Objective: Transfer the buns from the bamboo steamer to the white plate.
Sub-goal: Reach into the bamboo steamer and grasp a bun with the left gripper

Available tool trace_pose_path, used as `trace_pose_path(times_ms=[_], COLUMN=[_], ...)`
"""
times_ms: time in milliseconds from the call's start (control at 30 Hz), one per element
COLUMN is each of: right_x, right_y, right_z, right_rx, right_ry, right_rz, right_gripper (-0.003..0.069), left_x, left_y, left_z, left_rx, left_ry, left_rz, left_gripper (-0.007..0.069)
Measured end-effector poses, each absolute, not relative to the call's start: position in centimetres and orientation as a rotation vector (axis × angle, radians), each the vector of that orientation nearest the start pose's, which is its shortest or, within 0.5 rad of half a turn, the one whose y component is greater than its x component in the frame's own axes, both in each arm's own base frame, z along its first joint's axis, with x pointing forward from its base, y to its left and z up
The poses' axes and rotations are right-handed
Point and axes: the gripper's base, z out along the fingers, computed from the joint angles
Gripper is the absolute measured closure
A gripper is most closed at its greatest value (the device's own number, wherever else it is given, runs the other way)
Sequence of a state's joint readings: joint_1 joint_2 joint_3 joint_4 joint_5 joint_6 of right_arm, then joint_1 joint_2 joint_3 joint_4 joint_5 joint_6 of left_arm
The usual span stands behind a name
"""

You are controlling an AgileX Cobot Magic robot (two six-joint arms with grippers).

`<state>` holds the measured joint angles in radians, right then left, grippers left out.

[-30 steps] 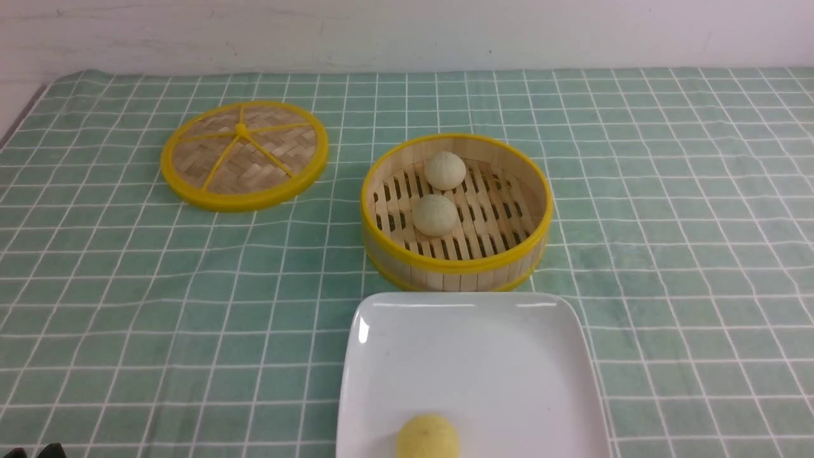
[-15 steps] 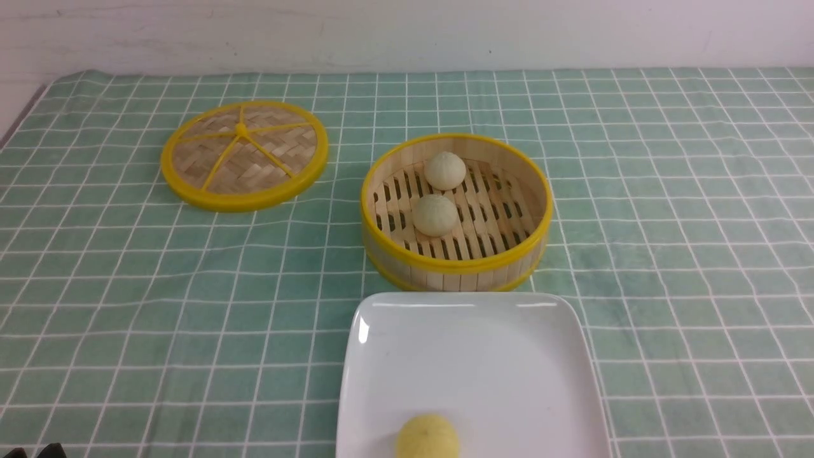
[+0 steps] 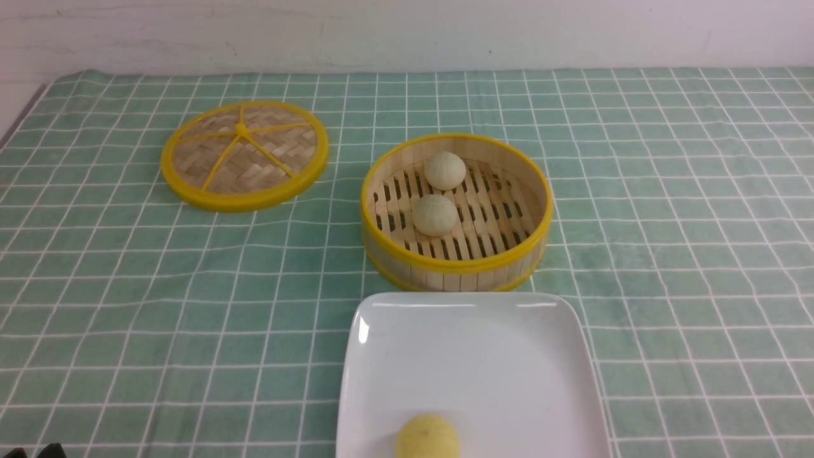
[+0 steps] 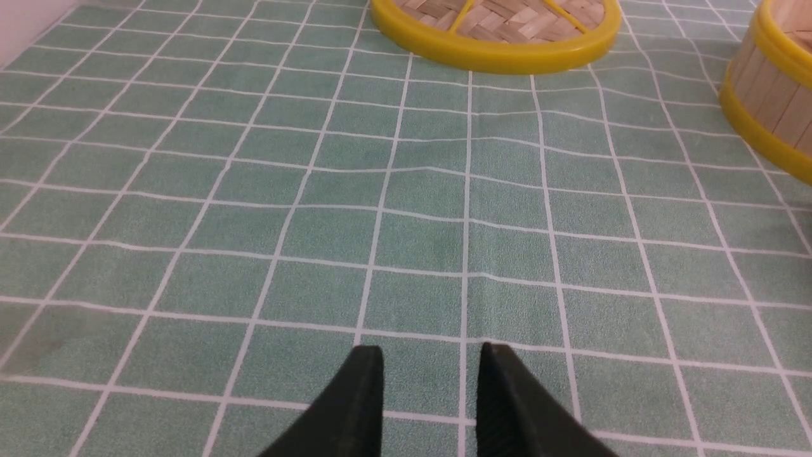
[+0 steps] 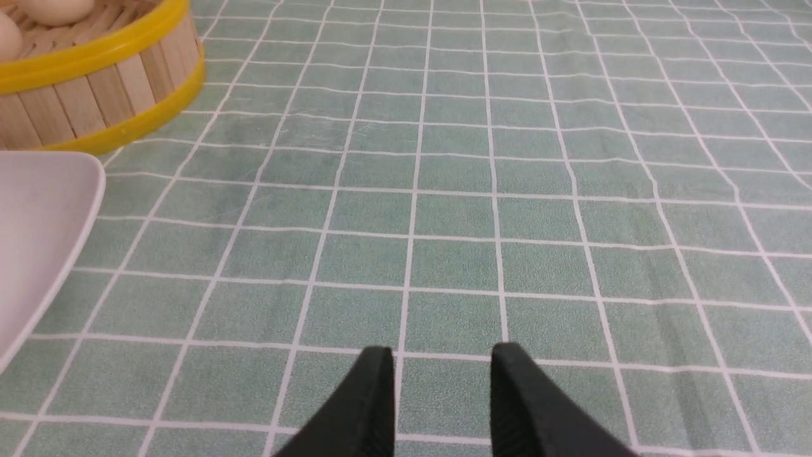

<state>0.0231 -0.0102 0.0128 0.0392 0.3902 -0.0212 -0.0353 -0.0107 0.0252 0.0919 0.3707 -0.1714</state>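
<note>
We saw the buns in the bamboo steamer, well apart from our left tool and right tool (both jaws parted, empty).

We saw two matte black, tapering fingers on the left gripper, likewise on the right gripper, faintly ribbed inside.

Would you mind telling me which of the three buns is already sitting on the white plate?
The brighter yellow bun, at the white plate near edge; both pale cream buns lie in the bamboo steamer.
</note>
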Motion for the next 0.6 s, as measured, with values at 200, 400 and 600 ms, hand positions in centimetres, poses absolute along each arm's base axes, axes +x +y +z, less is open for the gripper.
trace_pose_path(times_ms=[200, 400, 600], right_x=[5.2, 5.2, 5.2], right_y=[0.3, 0.3, 0.3], right_z=[17.4, 17.4, 17.4], right_rx=[-0.018, -0.018, -0.018], right_ry=[1.876, 1.876, 1.876], right_rz=[0.040, 0.040, 0.040], right_gripper=[0.0419, 0.0419, 0.0419], left_x=[5.3, 5.5, 5.6], left_y=[0.0, -0.8, -0.6], left_z=[17.2, 18.5, 19.8], left_rx=[-0.109, -0.555, -0.846], left_ry=[1.862, 1.661, 1.430], left_rz=[-0.099, -0.626, -0.955], left_gripper=[0.0384, 0.0384, 0.0384])
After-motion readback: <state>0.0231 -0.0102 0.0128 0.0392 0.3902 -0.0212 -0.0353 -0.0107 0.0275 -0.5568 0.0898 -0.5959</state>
